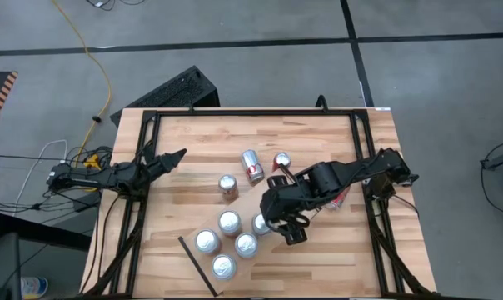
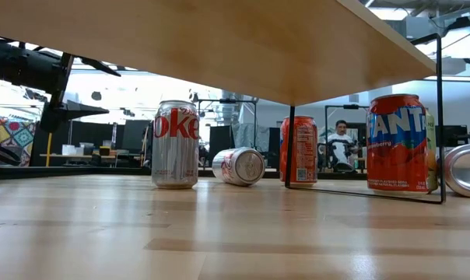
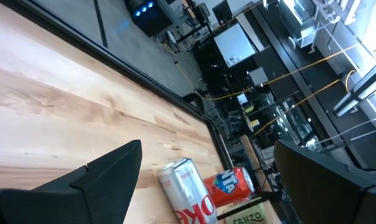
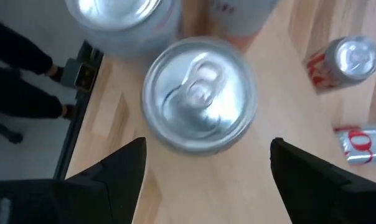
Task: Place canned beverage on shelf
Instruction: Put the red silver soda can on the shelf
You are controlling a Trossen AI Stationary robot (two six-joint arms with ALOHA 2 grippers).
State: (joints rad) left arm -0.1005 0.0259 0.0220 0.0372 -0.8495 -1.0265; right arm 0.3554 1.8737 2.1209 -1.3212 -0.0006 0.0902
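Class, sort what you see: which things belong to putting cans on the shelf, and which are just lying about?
Belong to the job:
shelf
silver can top below the open right gripper
upright Coke can
lying can
Fanta can

Just lying about:
black case on the floor
yellow cable
left gripper, waiting at the table's left edge

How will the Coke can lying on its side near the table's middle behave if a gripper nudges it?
The lying Coke can would probably roll: its round wall rests on the bare tabletop. Nothing visibly blocks it. Its smooth metal likely slips in a loose grip.
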